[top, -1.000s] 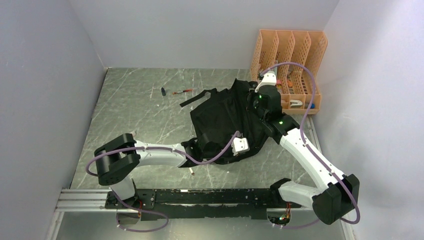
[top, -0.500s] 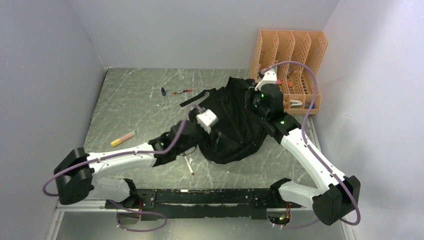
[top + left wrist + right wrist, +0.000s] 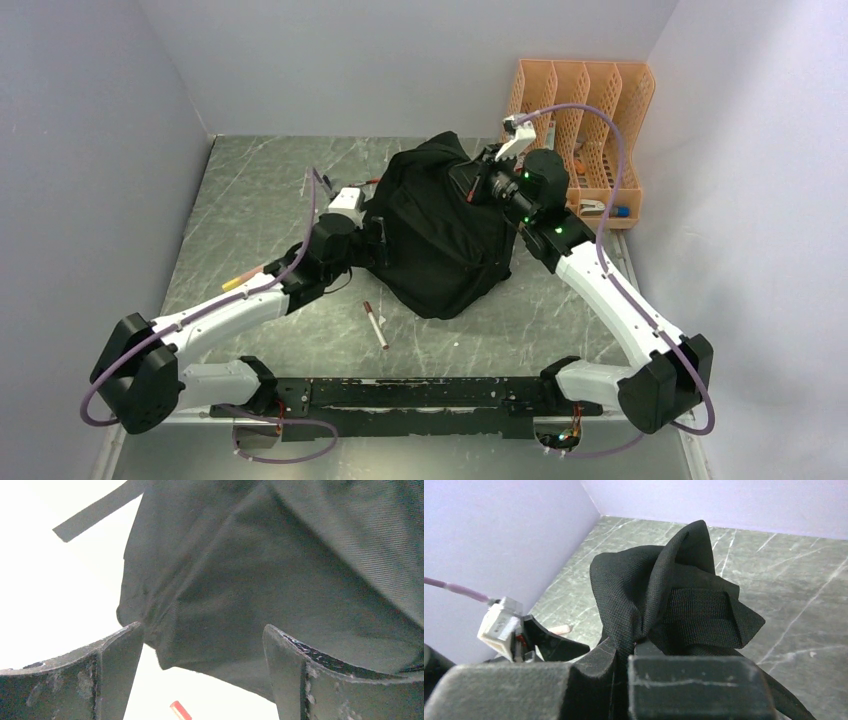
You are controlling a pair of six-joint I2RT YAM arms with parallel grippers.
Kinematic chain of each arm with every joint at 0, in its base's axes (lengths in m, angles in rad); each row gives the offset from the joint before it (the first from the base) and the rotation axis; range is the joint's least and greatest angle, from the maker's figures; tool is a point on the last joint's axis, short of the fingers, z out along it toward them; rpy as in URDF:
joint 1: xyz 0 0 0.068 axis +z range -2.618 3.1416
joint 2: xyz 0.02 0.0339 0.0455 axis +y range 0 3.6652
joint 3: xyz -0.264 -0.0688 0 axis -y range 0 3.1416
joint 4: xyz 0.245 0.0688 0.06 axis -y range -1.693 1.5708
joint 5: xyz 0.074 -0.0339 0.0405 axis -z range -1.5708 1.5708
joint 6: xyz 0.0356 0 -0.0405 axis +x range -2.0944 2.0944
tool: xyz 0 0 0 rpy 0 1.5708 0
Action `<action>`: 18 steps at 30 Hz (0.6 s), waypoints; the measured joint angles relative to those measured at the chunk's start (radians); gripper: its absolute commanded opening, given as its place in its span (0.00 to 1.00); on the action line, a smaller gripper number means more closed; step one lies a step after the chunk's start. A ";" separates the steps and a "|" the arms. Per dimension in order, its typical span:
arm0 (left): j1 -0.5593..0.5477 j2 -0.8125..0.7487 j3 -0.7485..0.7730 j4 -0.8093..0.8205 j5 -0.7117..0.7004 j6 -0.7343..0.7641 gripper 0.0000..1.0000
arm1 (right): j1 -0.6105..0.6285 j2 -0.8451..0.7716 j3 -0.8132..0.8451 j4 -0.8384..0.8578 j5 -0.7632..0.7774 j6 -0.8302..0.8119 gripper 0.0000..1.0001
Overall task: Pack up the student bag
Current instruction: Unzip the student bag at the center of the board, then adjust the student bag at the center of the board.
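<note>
Your right gripper (image 3: 626, 649) pinches a fold of the bag (image 3: 440, 245); your left gripper (image 3: 202, 630) gapes, cloth just ahead. Soft, floppy, likely light: take a thick bunched fold.

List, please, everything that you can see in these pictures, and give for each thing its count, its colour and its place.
student bag: one, black, middle of the table.
file organiser: one, orange, far right corner; a few small items inside, too small to name.
pen: one, white with a dark red cap, on the table just in front of the bag.
marker: one, yellow and pink, on the table left of the bag, partly hidden.
table: one, grey with pale veins.
left gripper: one, dark, open, at the bag's left side.
right gripper: one, dark, shut on a fold of the bag's fabric at its far right side.
</note>
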 measured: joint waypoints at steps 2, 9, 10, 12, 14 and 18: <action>0.019 0.000 -0.016 -0.019 -0.004 -0.033 0.94 | 0.000 0.011 0.000 0.017 -0.007 0.020 0.00; 0.068 -0.005 -0.130 -0.018 0.018 -0.161 0.96 | 0.001 0.018 -0.001 0.011 0.089 0.042 0.00; 0.070 -0.005 -0.139 -0.010 0.025 -0.180 0.96 | 0.001 0.018 -0.003 0.010 0.102 0.042 0.00; 0.073 -0.005 -0.156 0.021 0.045 -0.215 0.96 | 0.001 0.018 -0.012 0.009 0.129 0.043 0.00; 0.074 0.003 -0.179 0.074 0.073 -0.253 0.96 | 0.001 0.018 -0.025 0.011 0.149 0.047 0.00; 0.074 0.076 -0.190 0.184 0.123 -0.307 0.84 | 0.000 0.015 -0.049 0.021 0.168 0.056 0.00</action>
